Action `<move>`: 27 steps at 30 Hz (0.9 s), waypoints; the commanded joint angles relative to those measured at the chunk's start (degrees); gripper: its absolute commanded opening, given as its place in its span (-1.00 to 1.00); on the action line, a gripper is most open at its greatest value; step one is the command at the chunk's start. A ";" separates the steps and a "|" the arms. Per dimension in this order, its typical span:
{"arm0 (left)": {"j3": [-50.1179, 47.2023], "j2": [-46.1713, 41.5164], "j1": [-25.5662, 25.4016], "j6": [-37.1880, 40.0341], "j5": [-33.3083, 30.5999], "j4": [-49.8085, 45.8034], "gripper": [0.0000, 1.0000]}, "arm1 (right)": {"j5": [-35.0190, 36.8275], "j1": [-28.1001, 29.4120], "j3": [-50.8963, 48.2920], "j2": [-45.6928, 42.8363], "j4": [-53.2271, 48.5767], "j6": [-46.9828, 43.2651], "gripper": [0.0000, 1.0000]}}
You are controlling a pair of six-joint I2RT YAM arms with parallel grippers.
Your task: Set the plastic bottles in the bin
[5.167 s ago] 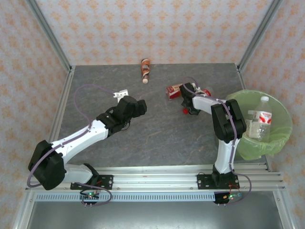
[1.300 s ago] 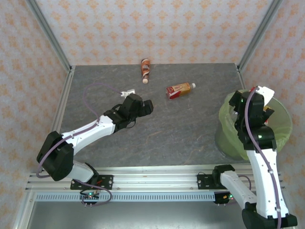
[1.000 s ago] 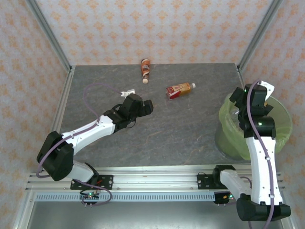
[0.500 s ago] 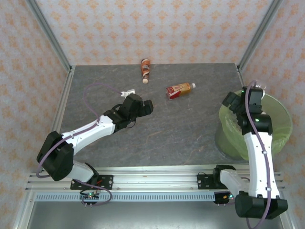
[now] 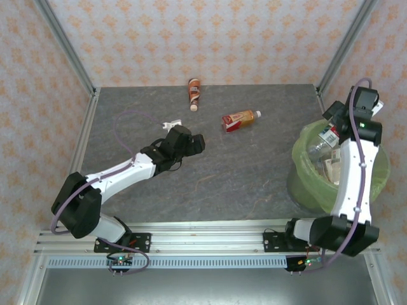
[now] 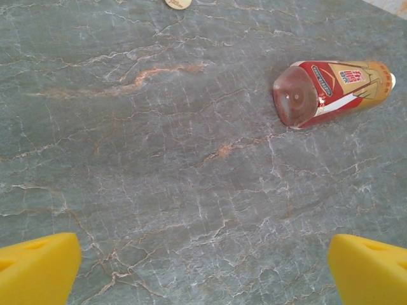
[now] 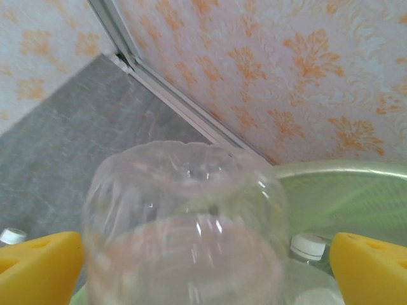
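- Nearest me, the left fingers [image 6: 35, 270]: yellow pads spread wide with nothing between them. In the overhead view they sit left of centre above the bare grey tabletop [image 5: 241, 181].
- The bin [image 5: 303, 185]: a round basket with a light-green liner, at the right edge of the overhead frame against the tabletop's right side.
- Bin contents: several clear bottles [image 5: 321, 166] lie heaped inside. In the right wrist view I count two white caps [image 7: 308, 244] low in the frame.
- The right fingers [image 7: 38, 267]: pads wide apart, raised high over the bin's far rim at the upper right of the overhead frame.
- A clear bottle [image 7: 184, 222]: it sits between the right fingers with its base toward the wrist camera. I see a gap between it and the right pad, so it is not clamped. The green rim lies behind it.
- The red-labelled bottle [image 5: 240, 119]: orange-bodied and on its side on the tabletop, just above the centre of the overhead frame, cap toward the right. It appears at the upper right of the left wrist view, well apart from the left fingers.
- The brown bottle [image 5: 194, 93]: on its side at the tabletop's far edge, top centre of the overhead frame, cap toward me and well apart from the red-labelled bottle.
- Farthest, the wall [image 5: 210, 38]: pale with an orange floral pattern.
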 commanded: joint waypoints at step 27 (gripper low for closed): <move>3.62 5.03 0.66 0.57 3.51 3.08 1.00 | -12.59 1.94 -25.82 -27.72 18.37 -10.14 0.03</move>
